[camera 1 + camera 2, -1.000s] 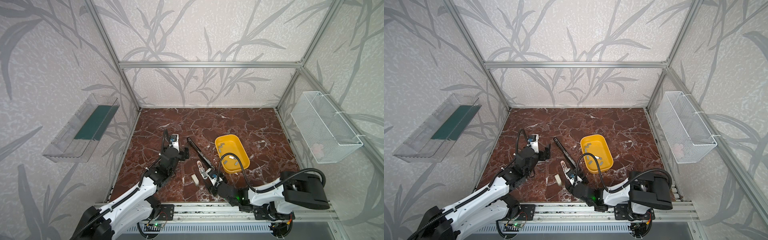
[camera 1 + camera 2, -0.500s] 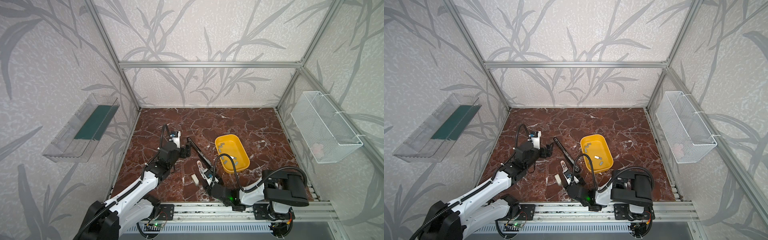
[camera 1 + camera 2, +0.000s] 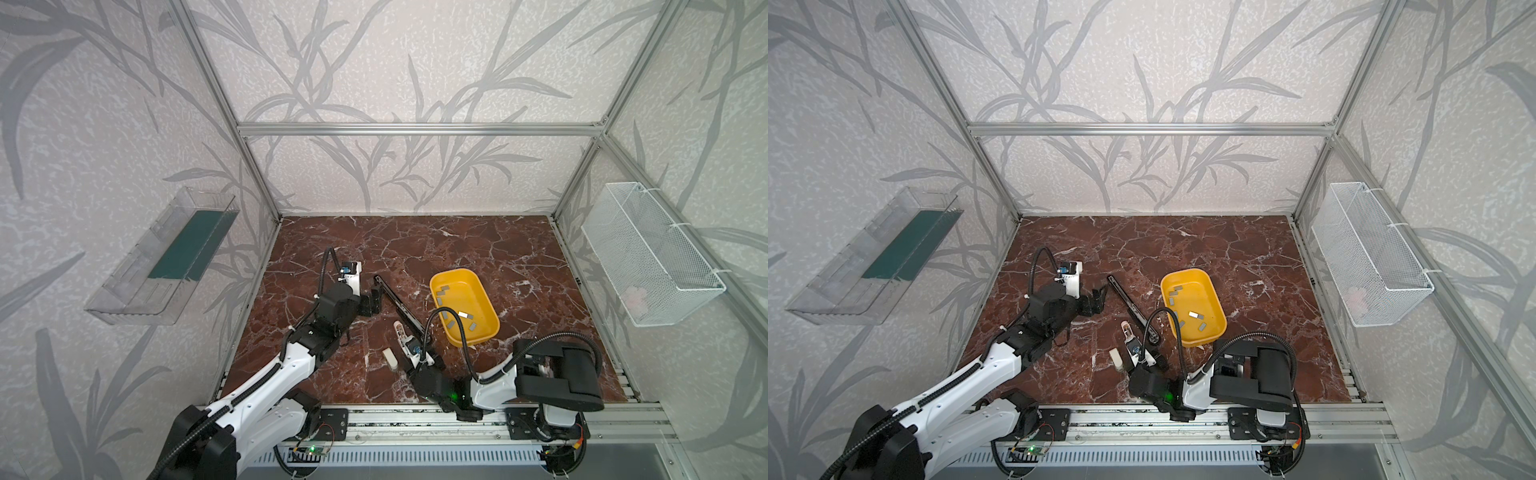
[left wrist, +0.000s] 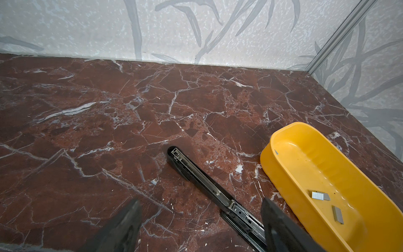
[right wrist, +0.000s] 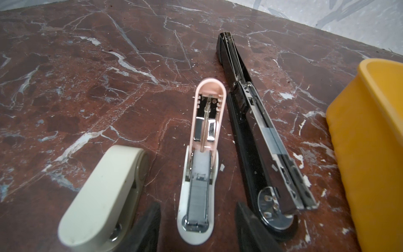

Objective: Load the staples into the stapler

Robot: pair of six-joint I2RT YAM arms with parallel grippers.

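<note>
A pink-and-white mini stapler (image 5: 199,165) lies hinged open on the marble, and a grey strip of staples (image 5: 198,196) sits in its channel. My right gripper (image 5: 197,231) is open, with a finger on each side of the stapler's white base and a gap on both sides. A long black stapler (image 3: 399,305) lies open beside it, with a grey strip in its rail (image 5: 272,139). My left gripper (image 4: 201,218) is open high over the black stapler's far half. Loose staples (image 3: 449,322) lie in the yellow tray (image 3: 453,273).
A closed cream mini stapler (image 5: 104,196) lies right beside my right gripper's finger (image 5: 148,229). The yellow tray's wall (image 5: 370,152) stands just past the black stapler. A wire basket (image 3: 648,257) and a clear shelf (image 3: 166,253) hang on the side walls.
My left gripper has barely moved, still near the black stapler's far end. My right gripper has moved down, and its jaws have narrowed around the pink stapler's base.
</note>
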